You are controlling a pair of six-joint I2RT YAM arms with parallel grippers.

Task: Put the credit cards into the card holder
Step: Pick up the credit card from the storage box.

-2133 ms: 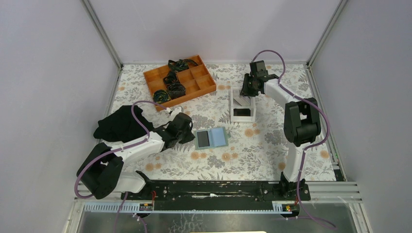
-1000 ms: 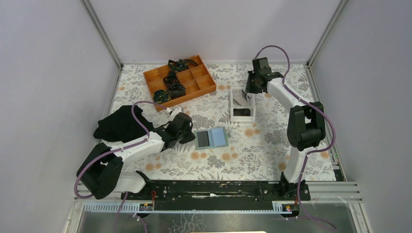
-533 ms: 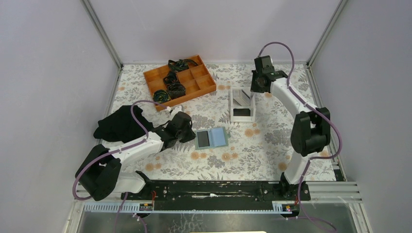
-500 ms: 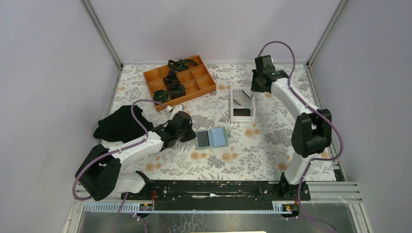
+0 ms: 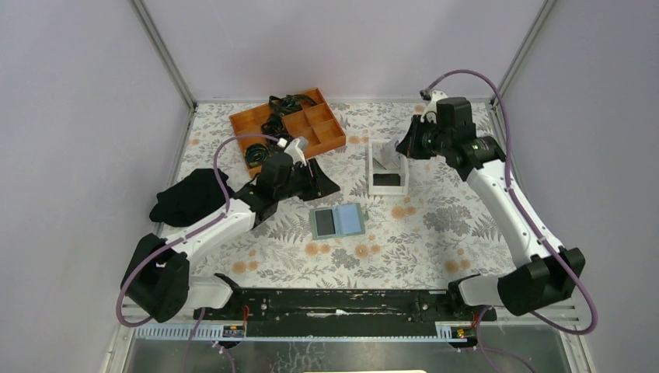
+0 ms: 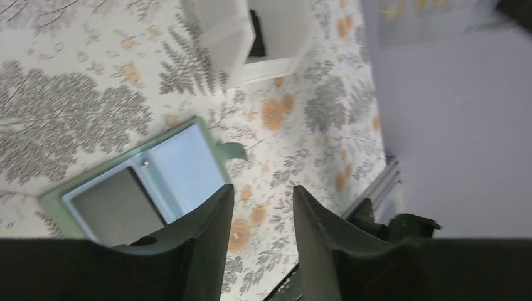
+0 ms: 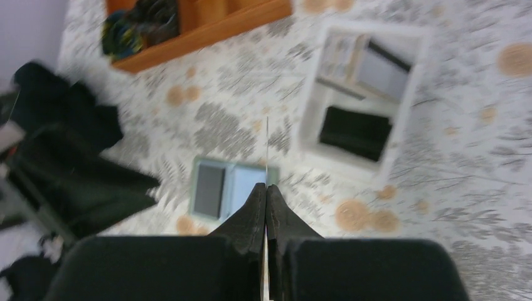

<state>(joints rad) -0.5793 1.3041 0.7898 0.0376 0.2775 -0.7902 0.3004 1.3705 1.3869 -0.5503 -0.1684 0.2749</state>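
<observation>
left fingers (image 5: 325,186): released, nothing between them, hovering up-left of the holder. My guess is they're leaving it clear.
holder (image 5: 337,222): lying open and flat on the bench (image 5: 435,233) between the arms, insides up so a card can slide in. Grey and blue panels inside, can't tell if they're cards or lining.
tray (image 5: 371,169): more cards (image 7: 354,133) inside, pretty blurry.
right fingers (image 7: 266,197): clenched on one end of a card (image 7: 268,144) up by the tray, free end leading. It's edge-on, just a thin line, colour unreadable.

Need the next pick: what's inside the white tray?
In the white tray, a black card lies in the near compartment; grey-silver cards lean in the far one, overlapping, so their count is hidden.
</observation>
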